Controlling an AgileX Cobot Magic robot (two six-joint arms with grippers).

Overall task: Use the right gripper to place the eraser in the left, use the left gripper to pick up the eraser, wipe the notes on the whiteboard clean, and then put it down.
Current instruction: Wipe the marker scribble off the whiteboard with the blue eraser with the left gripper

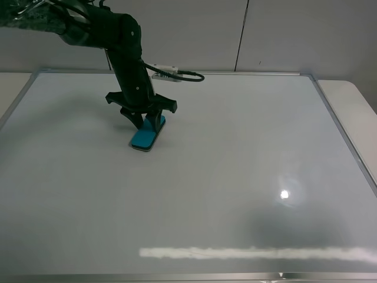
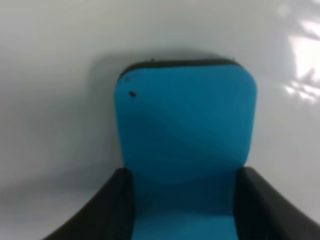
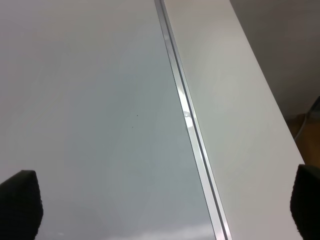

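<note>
**High view.** The left hand (image 1: 147,121) is seen lowered onto the whiteboard (image 1: 235,177), left of the middle and towards the far edge. It is closed on the eraser (image 1: 143,138), which is gripped across its width around the middle of its length. The eraser's long axis runs on from the hand towards the near-left, and its free end appears to rest on the board. Whether the whole underside lies flat cannot be told. No red notes are made out on the open board, and anything under the eraser is hidden. The right arm is not seen here.

**Left wrist view.** The eraser is seen between the two black fingers (image 2: 100,212), which press against its long sides. The block points straight out from the hand, and its dark underside shows as a thin line at the far end. A small red speck is noted on the blue face.

**Right wrist view.** The right hand (image 3: 162,205) is seen fully spread, with nothing between the tips. It hangs over the board's silver frame (image 3: 186,112), with the worktop (image 3: 240,100) beyond.

**Judgement.** The step is taken to be the wipe or the carry just before it. The eraser already lies in line with the left hand and on or just above the board. The fingers should therefore stay closed for the wipe. The right hand is well apart and is not needed.
</note>
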